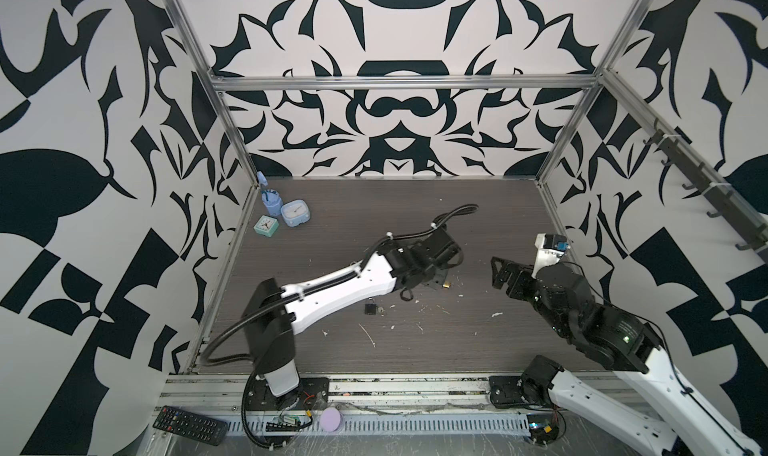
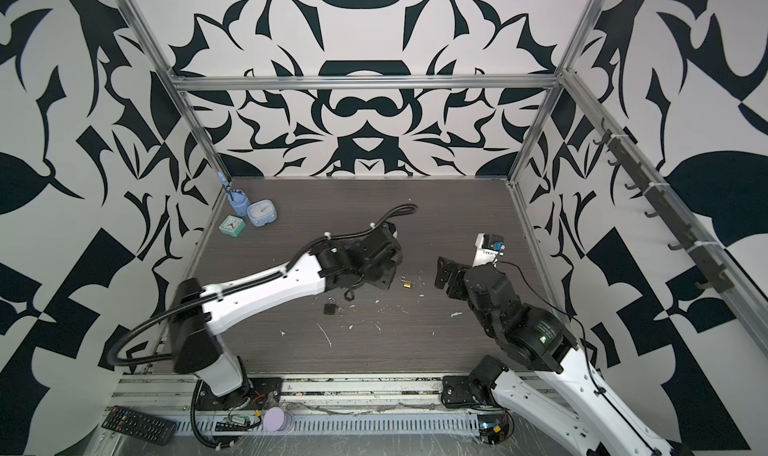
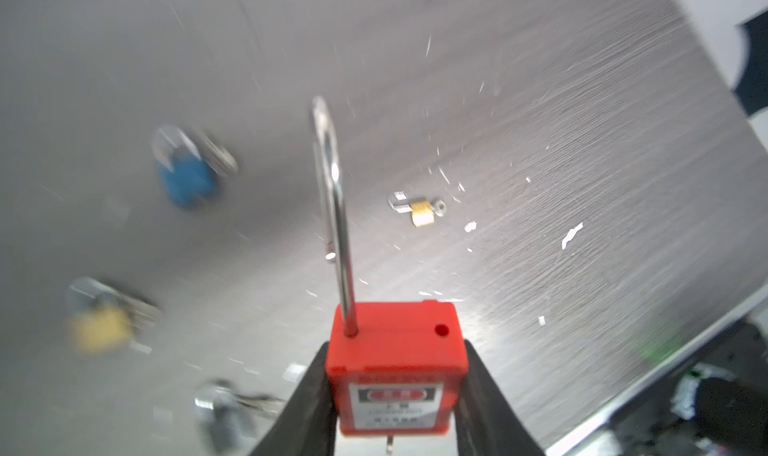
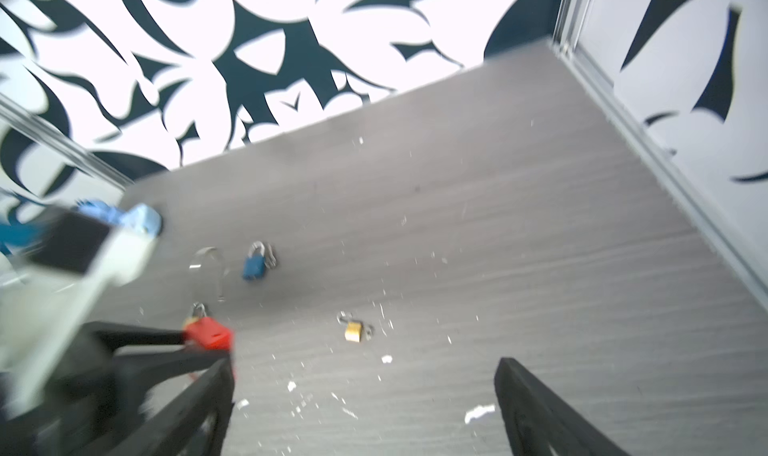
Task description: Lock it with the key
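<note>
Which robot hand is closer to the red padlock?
Left. The left hand is clamped on the red padlock; the right hand hangs open off to one side, not touching it.

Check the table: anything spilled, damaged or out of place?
White scraps are strewn over the table, many near the small brass padlock, like debris. The red padlock in the left gripper has its shackle swung out, one hole empty: unlocked, not damaged.
</note>
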Controlling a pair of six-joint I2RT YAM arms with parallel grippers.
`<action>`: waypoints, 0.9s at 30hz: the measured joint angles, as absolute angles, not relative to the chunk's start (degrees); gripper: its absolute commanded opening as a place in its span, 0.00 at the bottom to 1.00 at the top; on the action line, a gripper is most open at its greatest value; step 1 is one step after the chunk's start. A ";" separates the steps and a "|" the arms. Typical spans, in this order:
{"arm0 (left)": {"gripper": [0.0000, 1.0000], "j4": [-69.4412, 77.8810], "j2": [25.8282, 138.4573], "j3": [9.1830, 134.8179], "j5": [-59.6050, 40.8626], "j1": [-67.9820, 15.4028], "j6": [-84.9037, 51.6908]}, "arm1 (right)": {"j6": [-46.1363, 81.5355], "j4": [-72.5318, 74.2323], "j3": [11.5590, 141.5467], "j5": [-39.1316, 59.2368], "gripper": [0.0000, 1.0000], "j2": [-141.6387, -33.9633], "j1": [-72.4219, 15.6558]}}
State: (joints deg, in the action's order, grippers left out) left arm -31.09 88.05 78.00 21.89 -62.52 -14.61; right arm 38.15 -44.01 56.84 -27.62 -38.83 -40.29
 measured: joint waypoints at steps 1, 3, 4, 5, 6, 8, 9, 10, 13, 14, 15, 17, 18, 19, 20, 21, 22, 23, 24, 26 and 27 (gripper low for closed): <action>0.00 -26.00 84.05 72.82 22.41 -62.30 -7.68 | 37.08 -43.81 58.43 -27.33 1.00 -40.49 -40.05; 0.00 -17.06 77.52 62.50 22.02 -61.93 5.41 | 34.74 -43.03 61.49 -25.12 1.00 -44.75 -39.35; 0.00 -13.93 75.20 57.98 20.56 -61.80 10.94 | 33.43 -42.41 62.81 -23.29 1.00 -47.03 -38.94; 0.00 -11.90 73.30 54.00 18.94 -61.73 15.97 | 31.83 -41.87 64.16 -20.75 1.00 -49.56 -38.46; 0.00 -11.16 71.85 50.96 16.75 -61.71 20.18 | 30.55 -41.56 65.30 -18.17 1.00 -51.53 -38.00; 0.00 -10.59 69.56 46.70 11.97 -61.45 26.81 | 27.51 -40.49 66.87 -12.14 1.00 -55.51 -37.10; 0.00 -10.37 68.60 45.50 9.87 -61.28 28.80 | 26.11 -40.16 67.05 -9.43 1.00 -56.84 -36.84; 0.00 -10.07 67.46 44.51 7.55 -60.97 30.68 | 24.58 -40.03 67.05 -6.44 0.99 -57.69 -36.64; 0.00 -8.45 64.10 42.76 1.26 -59.44 34.24 | 20.84 -39.97 67.05 1.45 0.95 -57.65 -36.36; 0.00 -7.75 63.29 42.46 -0.38 -58.85 34.96 | 19.75 -39.97 67.05 4.14 0.94 -57.19 -36.36; 0.00 -7.03 62.83 42.26 -1.69 -58.33 35.48 | 19.09 -39.94 67.05 5.98 0.92 -56.88 -36.36; 0.00 -5.87 62.87 42.17 -3.18 -57.74 36.29 | 17.87 -40.07 67.26 10.15 0.86 -56.73 -36.36; 0.00 -5.65 63.29 42.22 -3.33 -57.60 36.47 | 17.61 -40.23 67.44 11.68 0.84 -57.01 -36.36; 0.00 -5.56 64.10 42.30 -3.31 -57.52 36.69 | 17.28 -40.49 67.64 13.67 0.81 -57.58 -36.36; 0.00 -5.65 65.01 42.41 -3.25 -57.49 36.88 | 17.08 -40.71 67.66 15.35 0.78 -58.28 -36.36; 0.00 -5.67 66.04 42.52 -2.81 -57.45 37.01 | 16.99 -41.01 67.66 16.62 0.76 -59.00 -36.36; 0.00 -5.67 67.13 42.68 -2.48 -57.34 37.17 | 16.93 -41.50 67.66 17.85 0.74 -59.86 -36.36; 0.00 -5.65 67.96 42.72 -2.35 -57.23 37.23 | 17.02 -41.87 67.59 18.83 0.72 -60.69 -36.36; 0.00 -5.63 68.51 42.72 -2.15 -57.10 37.30 | 17.21 -42.00 67.42 19.53 0.71 -61.19 -36.36; 0.00 -5.26 69.04 42.72 -1.91 -56.47 37.28 | 17.69 -41.85 66.28 20.88 0.71 -61.60 -36.36; 0.00 -4.89 69.04 42.72 -1.89 -56.16 37.21 | 17.87 -41.85 65.73 21.28 0.70 -61.58 -36.36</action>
State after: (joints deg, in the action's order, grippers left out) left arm -4.89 69.04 42.72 -1.89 -56.16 37.21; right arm 17.87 -41.85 65.73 21.28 -61.58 -36.36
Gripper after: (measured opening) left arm 0.409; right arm 0.709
